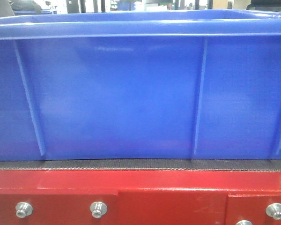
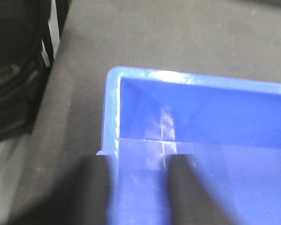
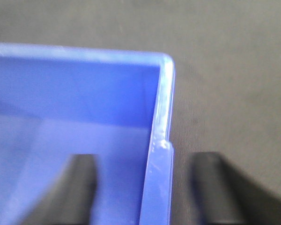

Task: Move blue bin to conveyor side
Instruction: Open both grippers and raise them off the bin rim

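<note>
The blue bin (image 1: 131,93) fills the front view, standing on the conveyor's dark grey belt (image 1: 131,164) over its red frame (image 1: 145,185). In the left wrist view my left gripper (image 2: 140,161) is open astride the bin's left end wall (image 2: 111,117), one dark finger (image 2: 86,192) outside and the other inside. In the right wrist view my right gripper (image 3: 147,157) is open astride the bin's right end wall (image 3: 160,140), with a gap on each side. The inside of the bin (image 3: 61,103) looks bare where it shows.
Silver bolts (image 1: 98,208) line the red frame below the belt. The belt (image 2: 178,33) stretches beyond the bin's far wall in both wrist views. A black object (image 2: 14,70) sits off the belt's edge at the left of the left wrist view.
</note>
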